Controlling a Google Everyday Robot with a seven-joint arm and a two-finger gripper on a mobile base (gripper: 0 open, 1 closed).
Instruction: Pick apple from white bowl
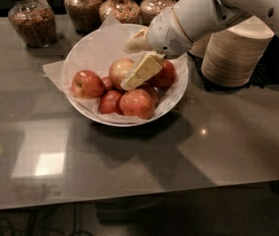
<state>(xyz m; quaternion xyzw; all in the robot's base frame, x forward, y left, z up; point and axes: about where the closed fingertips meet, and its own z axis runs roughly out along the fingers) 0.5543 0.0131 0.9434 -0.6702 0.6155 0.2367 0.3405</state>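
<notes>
The white bowl [94,47], lined with crinkled white paper, stands on the grey table and holds several apples. The pale yellowish-green apple [117,69] with a pink blush lies in the middle of the pile, with smaller red apples [87,84] around it. My gripper [126,67] reaches into the bowl from the upper right. It is open. One cream finger [143,70] lies across the right side of the pale apple, and the other finger [136,43] is behind and above it. The apple rests in the bowl.
Several glass jars [31,19] of grains stand along the back edge. Stacks of beige paper bowls [234,55] stand to the right of the white bowl, under my arm [213,9]. The table's front edge runs along the bottom.
</notes>
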